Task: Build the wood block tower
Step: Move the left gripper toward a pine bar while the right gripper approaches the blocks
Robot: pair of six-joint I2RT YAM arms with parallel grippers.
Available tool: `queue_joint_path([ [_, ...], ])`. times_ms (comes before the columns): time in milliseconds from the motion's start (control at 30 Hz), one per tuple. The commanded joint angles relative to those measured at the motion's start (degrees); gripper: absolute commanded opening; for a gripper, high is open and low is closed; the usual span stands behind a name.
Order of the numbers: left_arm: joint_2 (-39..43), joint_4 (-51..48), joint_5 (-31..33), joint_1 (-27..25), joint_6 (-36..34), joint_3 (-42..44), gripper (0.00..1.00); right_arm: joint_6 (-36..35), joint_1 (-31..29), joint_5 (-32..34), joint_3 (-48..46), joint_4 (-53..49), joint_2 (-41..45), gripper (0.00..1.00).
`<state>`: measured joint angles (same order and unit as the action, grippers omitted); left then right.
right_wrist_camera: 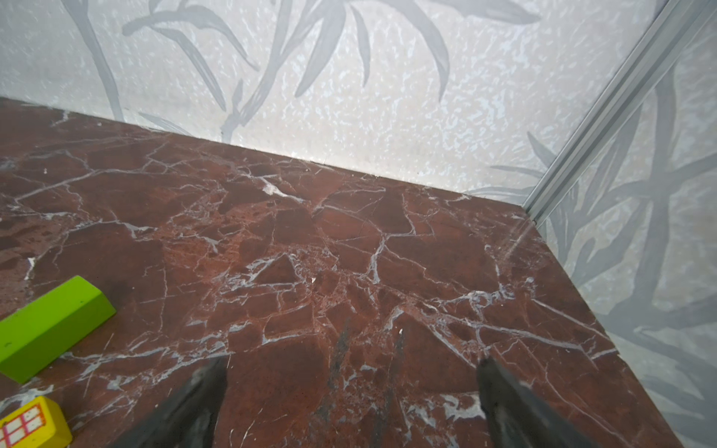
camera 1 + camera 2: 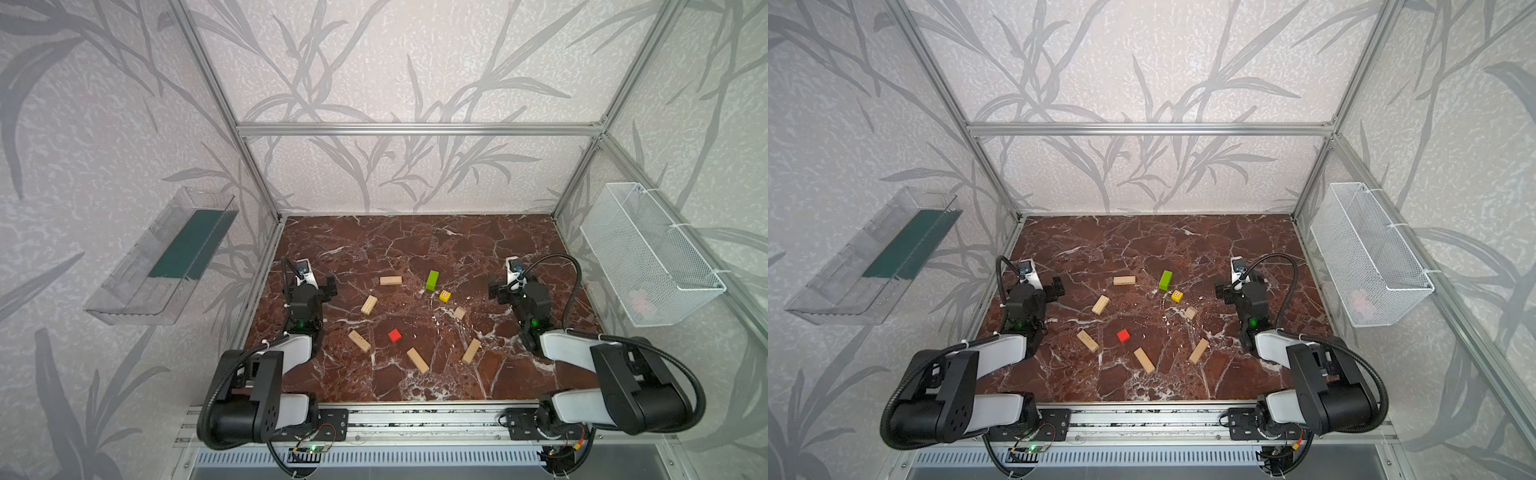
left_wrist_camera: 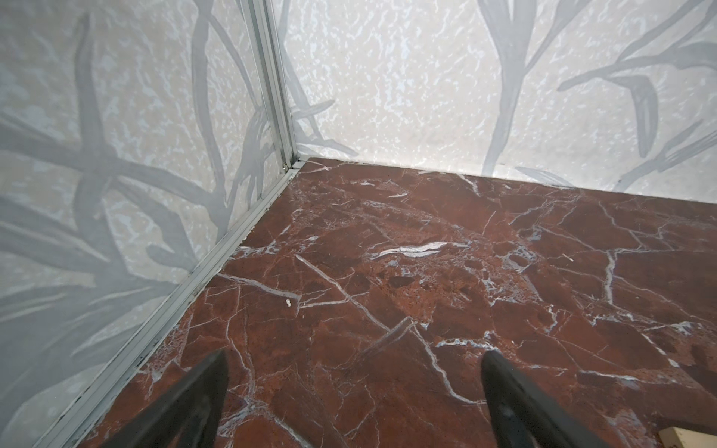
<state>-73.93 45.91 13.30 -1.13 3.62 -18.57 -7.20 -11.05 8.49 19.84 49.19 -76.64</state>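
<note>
The left claw (image 3: 355, 355) and right claw (image 1: 353, 360) hang with jaws apart and empty over the tabletop (image 2: 415, 249), likely held clear because the wood blocks (image 2: 417, 360) lie scattered singly between them, nothing stacked yet.

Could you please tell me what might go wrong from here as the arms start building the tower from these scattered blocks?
1. The yellow cube sits close beside the green bar. The wide-open right end effector might nudge one while reaching for the other.
2. The planks lie at differing angles, so a poorly aligned grasp could twist one and leave a crooked base.
</note>
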Motion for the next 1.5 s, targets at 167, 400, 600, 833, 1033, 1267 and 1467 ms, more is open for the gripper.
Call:
queue_joint_path([
  [167, 11.6, -22.4, -6.2, 0.0, 11.6, -7.6, 0.99, 13.2, 0.0, 1.4, 6.5, -21.8, 10.1, 0.99],
  [400, 19.1, -25.6, -11.2, 0.3, 28.0, -8.2, 0.99, 26.6, 0.6, -11.3, 1.1, -17.8, 12.5, 0.99],
  [600, 19.4, -33.2, -11.5, 0.7, 41.0, -9.9, 0.99, 34.0, 3.1, -14.9, 2.9, -26.1, 13.5, 0.99],
  [833, 16.6, -45.0, -16.5, -1.3, 46.6, -15.6, 0.99, 33.5, -2.1, -17.0, 8.9, -36.1, 11.0, 0.99],
  [1033, 15.6, -51.9, -14.1, -10.0, 47.3, -18.8, 0.99, 30.4, -13.5, -7.7, 9.9, -43.9, 11.3, 0.99],
  [1267, 7.7, -58.7, -8.6, -21.9, 51.4, -25.5, 0.96, 26.1, -21.2, -5.5, 10.3, -42.4, 8.9, 0.99],
  [1467, -1.5, -64.4, -6.1, -28.0, 54.4, -31.8, 0.92, 22.9, -23.7, -8.3, 10.7, -39.7, 6.0, 0.99],
])
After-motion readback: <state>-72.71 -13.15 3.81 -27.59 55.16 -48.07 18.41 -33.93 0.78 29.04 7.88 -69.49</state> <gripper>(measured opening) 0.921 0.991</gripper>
